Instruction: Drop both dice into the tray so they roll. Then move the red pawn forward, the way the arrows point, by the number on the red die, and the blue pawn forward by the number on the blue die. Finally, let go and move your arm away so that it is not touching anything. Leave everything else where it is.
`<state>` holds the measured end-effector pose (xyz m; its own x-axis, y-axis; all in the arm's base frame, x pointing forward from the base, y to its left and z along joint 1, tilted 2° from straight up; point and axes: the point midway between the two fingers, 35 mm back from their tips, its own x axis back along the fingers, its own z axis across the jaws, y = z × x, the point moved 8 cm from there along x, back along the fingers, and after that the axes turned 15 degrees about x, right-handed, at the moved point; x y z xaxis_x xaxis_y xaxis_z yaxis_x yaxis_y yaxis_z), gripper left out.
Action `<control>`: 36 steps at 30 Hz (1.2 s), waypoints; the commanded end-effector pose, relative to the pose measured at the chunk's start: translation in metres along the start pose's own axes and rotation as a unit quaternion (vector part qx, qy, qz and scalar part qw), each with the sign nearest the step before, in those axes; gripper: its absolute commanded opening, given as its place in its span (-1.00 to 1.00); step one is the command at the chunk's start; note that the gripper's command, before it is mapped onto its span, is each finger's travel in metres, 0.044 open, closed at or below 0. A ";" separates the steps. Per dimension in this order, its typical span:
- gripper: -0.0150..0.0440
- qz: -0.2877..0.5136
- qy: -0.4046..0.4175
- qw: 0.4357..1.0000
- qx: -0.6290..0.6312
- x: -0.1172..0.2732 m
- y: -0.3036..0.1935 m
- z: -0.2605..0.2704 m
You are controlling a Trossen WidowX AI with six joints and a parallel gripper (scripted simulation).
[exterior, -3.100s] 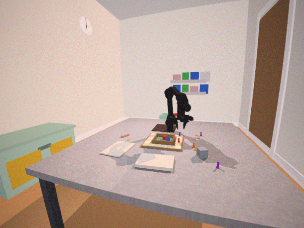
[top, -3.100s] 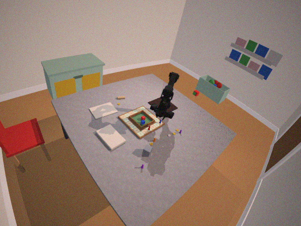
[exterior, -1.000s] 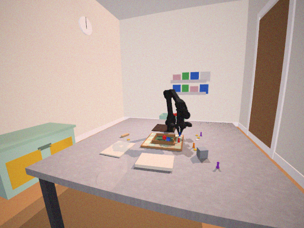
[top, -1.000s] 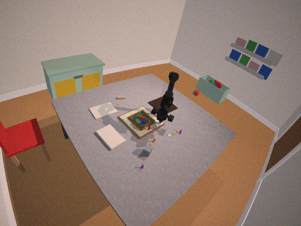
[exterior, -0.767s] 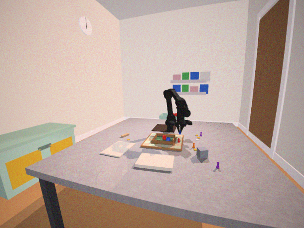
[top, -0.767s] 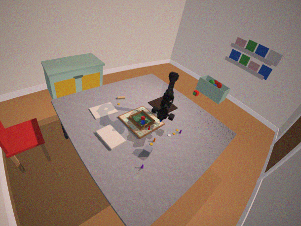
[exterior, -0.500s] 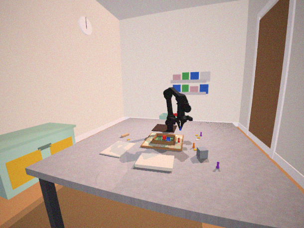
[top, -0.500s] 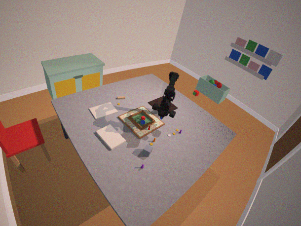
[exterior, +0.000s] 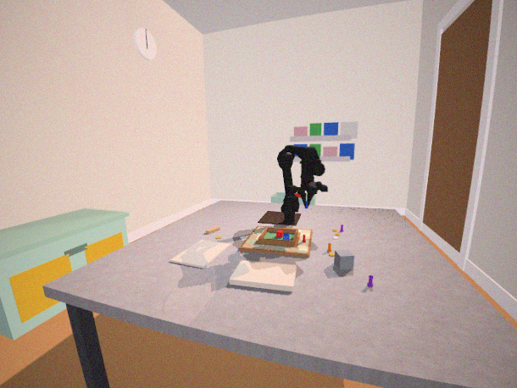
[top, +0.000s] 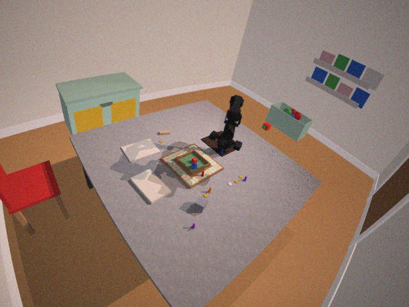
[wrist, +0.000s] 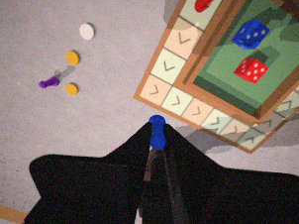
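Matte black arm (top: 229,131) (exterior: 287,175), rounded joints.

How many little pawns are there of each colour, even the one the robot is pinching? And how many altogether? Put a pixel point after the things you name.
Red pawn (top: 202,173) (exterior: 303,239) (wrist: 202,4): 1
Blue pawn (top: 222,151) (exterior: 306,205) (wrist: 157,133): 1
Orange pawn (top: 210,190) (exterior: 330,248): 1
Purple pawns (top: 245,179) (top: 193,226) (exterior: 341,228) (exterior: 370,281) (wrist: 49,82): 2
Total: 5
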<state>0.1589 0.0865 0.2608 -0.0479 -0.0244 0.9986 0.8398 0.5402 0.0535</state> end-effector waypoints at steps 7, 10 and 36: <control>-0.49 -0.002 -0.002 1.000 -0.003 0.001 -0.005 -0.013; -0.49 -0.002 -0.002 1.000 -0.004 -0.004 -0.008 -0.022; -0.49 0.001 -0.006 1.000 -0.004 -0.045 -0.052 -0.084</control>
<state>0.1664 -0.0029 0.2201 -0.0529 -0.0117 0.9985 0.8475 0.5284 0.0511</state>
